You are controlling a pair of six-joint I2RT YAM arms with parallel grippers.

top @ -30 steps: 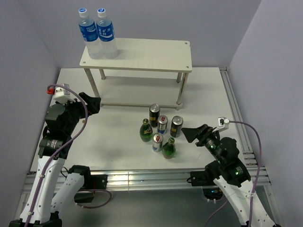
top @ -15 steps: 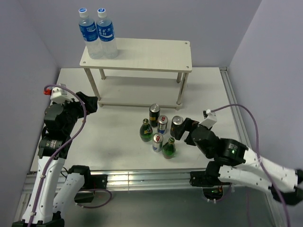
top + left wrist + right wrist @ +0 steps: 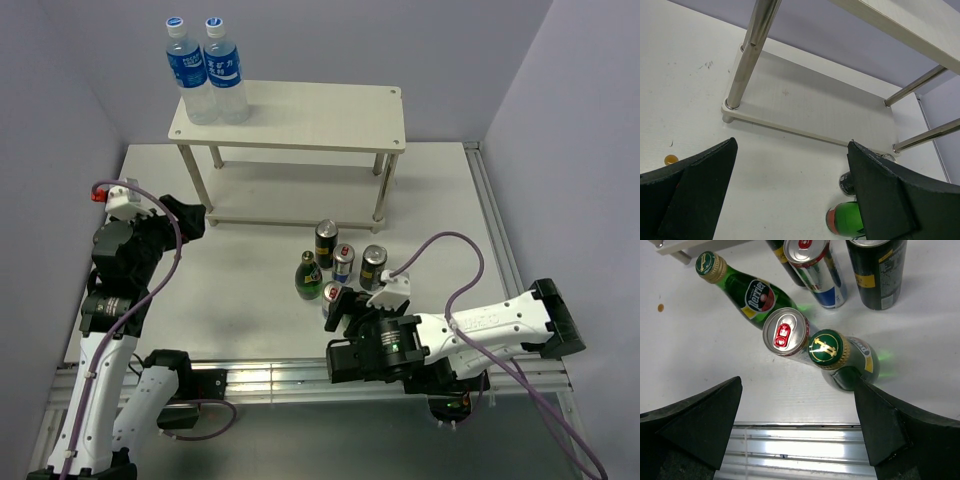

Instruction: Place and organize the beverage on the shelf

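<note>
White table (image 3: 250, 300): six drinks (image 3: 343, 262) clustered before shelf (image 3: 300, 115); right gripper (image 3: 797, 382) spread wide, empty, above nearest green bottle (image 3: 827, 350); left gripper (image 3: 791, 145) spread wide, empty, facing shelf

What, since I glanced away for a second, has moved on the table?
The right arm swung in from the right side of the table, leftward toward the near edge. Its right hand now hovers open over the nearest green bottle and silver can, gripping nothing. The left hand barely shifted, open. The other drinks, shelf and water bottles stayed put.
</note>
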